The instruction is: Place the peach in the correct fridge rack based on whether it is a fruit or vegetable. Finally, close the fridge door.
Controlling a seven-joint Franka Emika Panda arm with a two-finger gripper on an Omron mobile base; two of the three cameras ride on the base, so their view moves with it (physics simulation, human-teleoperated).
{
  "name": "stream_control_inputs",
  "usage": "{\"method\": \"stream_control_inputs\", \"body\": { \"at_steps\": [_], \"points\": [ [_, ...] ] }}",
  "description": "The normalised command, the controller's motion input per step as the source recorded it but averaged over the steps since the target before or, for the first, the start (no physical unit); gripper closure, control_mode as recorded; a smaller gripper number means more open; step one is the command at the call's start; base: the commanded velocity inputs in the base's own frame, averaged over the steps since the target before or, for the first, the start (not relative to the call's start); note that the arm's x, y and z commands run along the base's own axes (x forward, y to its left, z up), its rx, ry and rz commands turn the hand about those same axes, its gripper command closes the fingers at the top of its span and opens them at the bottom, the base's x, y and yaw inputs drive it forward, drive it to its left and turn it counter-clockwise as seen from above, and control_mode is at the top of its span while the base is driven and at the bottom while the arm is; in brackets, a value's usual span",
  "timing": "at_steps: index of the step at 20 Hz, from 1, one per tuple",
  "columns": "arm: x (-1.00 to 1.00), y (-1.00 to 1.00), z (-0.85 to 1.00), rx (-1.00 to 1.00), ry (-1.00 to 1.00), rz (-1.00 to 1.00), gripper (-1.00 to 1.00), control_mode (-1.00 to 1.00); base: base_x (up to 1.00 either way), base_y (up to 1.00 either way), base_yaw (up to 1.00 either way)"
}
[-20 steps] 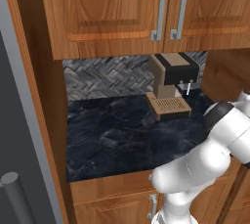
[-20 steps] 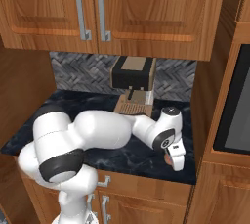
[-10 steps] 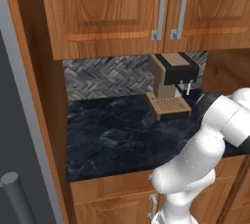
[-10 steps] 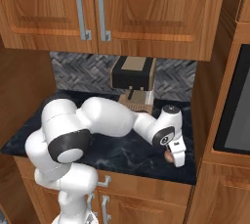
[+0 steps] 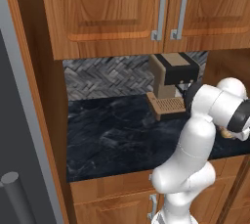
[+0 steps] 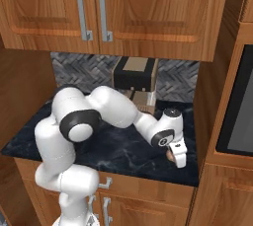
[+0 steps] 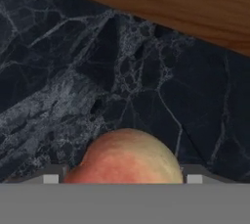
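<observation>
At the far left of the left base view stands the grey fridge door (image 5: 19,135) with its dark handle (image 5: 17,196) low in the corner. Beside it a wooden panel (image 5: 41,100) borders the black marble counter (image 5: 117,135), which has a herringbone backsplash (image 5: 107,76) behind it and wooden upper cabinets (image 5: 127,8) with metal handles (image 5: 168,9) above. Further right, a tan and black coffee machine (image 5: 171,83) sits at the back of the counter. My arm (image 5: 195,140) rises in front of it and bends down to the counter's right end, near the wooden side wall (image 6: 217,72). There my pincer (image 6: 176,154) points down at the counter, and the peach (image 7: 124,159) sits right between my fingertips (image 7: 51,178), resting on the marble close to the wall; from the right base camera it peeks out just beside the white finger (image 6: 169,155). My fingers flank the fruit on both sides, but I cannot tell whether they are pressing on it or standing just off it
</observation>
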Motion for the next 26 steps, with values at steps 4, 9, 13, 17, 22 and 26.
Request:
{"method": "stream_control_inputs", "body": {
  "at_steps": [4, 9, 13, 17, 22, 26],
  "points": [
    [0.00, 0.00, -0.15, 0.00, -0.02, 0.00, 1.00, -1.00, 0.00, 0.00, 0.00],
    [-0.34, 0.27, 0.18, 0.01, -0.05, 0.02, 1.00, -1.00, 0.00, 0.00, 0.00],
    [-0.56, 0.79, 0.76, 0.00, -0.22, 0.04, 1.00, -1.00, 0.00, 0.00, 0.00],
    [-0.28, 0.96, 0.86, 0.00, -0.16, 0.02, 1.00, -1.00, 0.00, 0.00, 0.00],
    [-0.08, 1.00, 0.84, -0.01, -0.04, 0.04, 1.00, -1.00, 0.00, 0.00, 0.00],
    [-0.15, 1.00, 0.66, -0.01, 0.00, 0.12, 1.00, -1.00, 0.00, 0.00, 0.00]
  ]
}}
